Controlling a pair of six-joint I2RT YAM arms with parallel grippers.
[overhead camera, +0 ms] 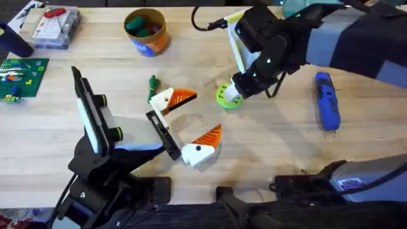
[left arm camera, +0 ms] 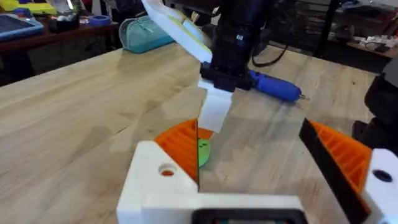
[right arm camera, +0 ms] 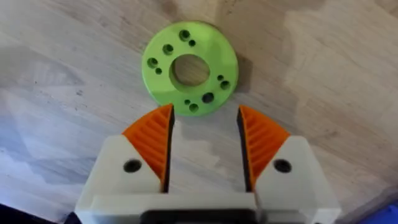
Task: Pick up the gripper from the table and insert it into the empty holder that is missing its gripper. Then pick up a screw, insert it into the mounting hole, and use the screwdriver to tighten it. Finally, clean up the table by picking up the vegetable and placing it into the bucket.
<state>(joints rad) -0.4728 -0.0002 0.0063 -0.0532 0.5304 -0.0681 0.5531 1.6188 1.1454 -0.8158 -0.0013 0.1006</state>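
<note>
Vegetable (overhead camera: 152,83) lies on the bench (overhead camera: 267,146), not in the bucket (overhead camera: 146,32) yet, while the right hand (right arm camera: 204,144) hangs open above the green disc (right arm camera: 190,67).

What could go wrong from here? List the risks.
The right gripper, open, sits just short of the lime disc, which lies flat on the table; closing may push it rather than grip it. The vegetable lies close beside the open left gripper; a move there might knock it away.
</note>
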